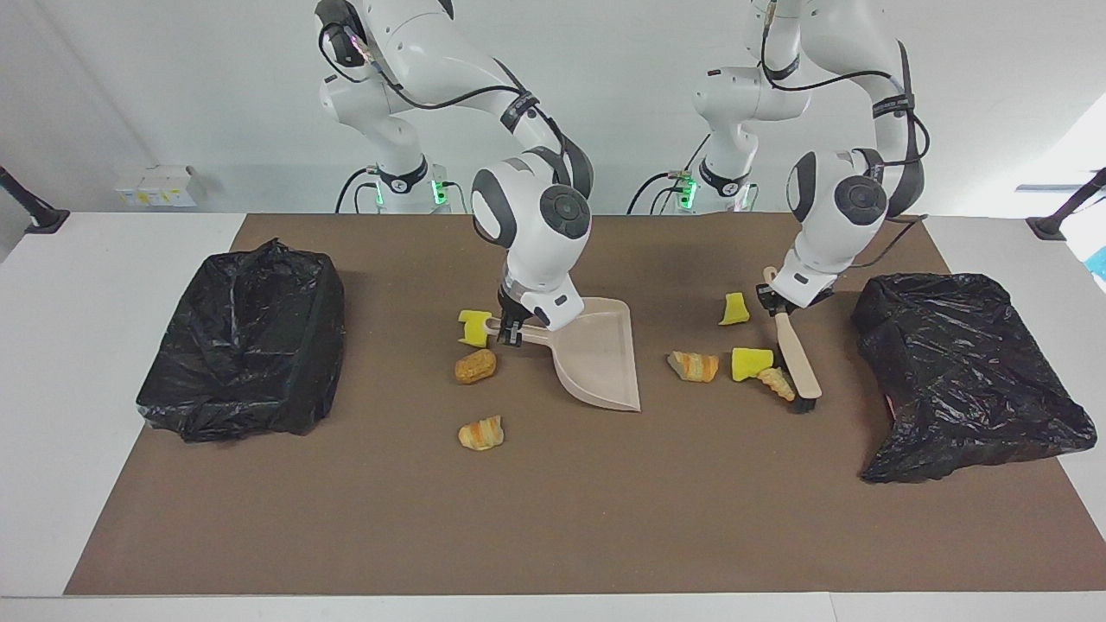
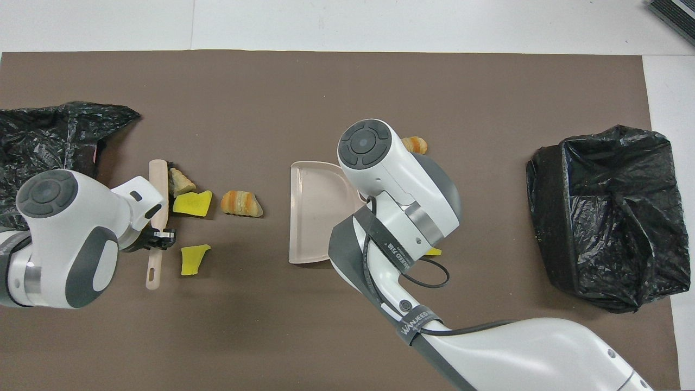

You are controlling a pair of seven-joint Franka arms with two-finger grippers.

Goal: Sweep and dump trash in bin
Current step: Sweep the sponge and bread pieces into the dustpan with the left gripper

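Note:
My right gripper [image 1: 508, 329] is shut on the handle of the beige dustpan [image 1: 600, 354], which rests on the mat with its mouth toward the left arm's end. My left gripper [image 1: 776, 302] is shut on the brush [image 1: 799, 358] handle, bristles down on the mat. A tan lump [image 1: 777, 383] lies against the bristles and touches a yellow chunk [image 1: 750, 363]. An orange-striped lump [image 1: 693, 365] sits between them and the pan. Another yellow scrap [image 1: 734, 309] lies nearer the robots. Beside the pan handle are a yellow chunk [image 1: 473, 328], a brown lump [image 1: 475, 366] and a striped lump [image 1: 480, 433].
A bin lined with a black bag [image 1: 246, 337] stands toward the right arm's end of the brown mat [image 1: 553, 518]. A second black-bagged bin [image 1: 968, 371] stands toward the left arm's end, close beside the brush.

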